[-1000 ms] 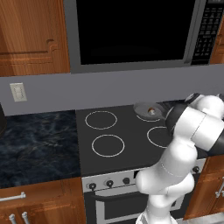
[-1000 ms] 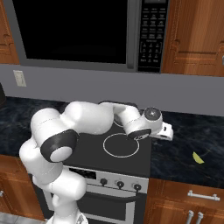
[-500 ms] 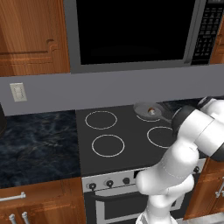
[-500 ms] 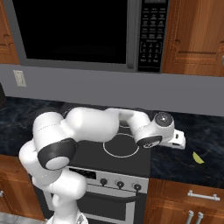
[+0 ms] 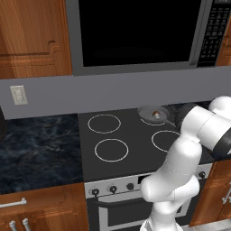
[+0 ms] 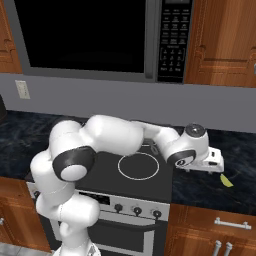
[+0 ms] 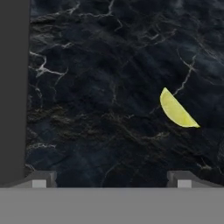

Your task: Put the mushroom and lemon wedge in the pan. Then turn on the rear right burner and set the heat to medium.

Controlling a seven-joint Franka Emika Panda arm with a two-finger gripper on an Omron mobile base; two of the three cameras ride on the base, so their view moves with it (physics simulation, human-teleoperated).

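The mushroom (image 5: 155, 114), a small brown lump, lies inside the grey pan (image 5: 144, 111), which sits over the rear right burner (image 5: 151, 121) of the black stove. On the dark marble counter to the stove's right rests the yellow lemon wedge (image 6: 226, 181) (image 7: 177, 110). My gripper (image 6: 212, 168) (image 7: 111, 181) hovers above that counter, just left of the wedge and apart from it. It is open, with nothing between the fingertips (image 7: 183, 180).
A microwave (image 6: 95, 37) hangs over the stove. Control knobs (image 5: 113, 189) line the stove front. The stove's edge (image 7: 13, 87) runs along the left of the hand view. Wooden cabinets (image 6: 222, 42) flank the microwave.
The arm has swung right, off the stove and out over the right counter, bringing the hand close to the lemon wedge. The jaws have stayed open.
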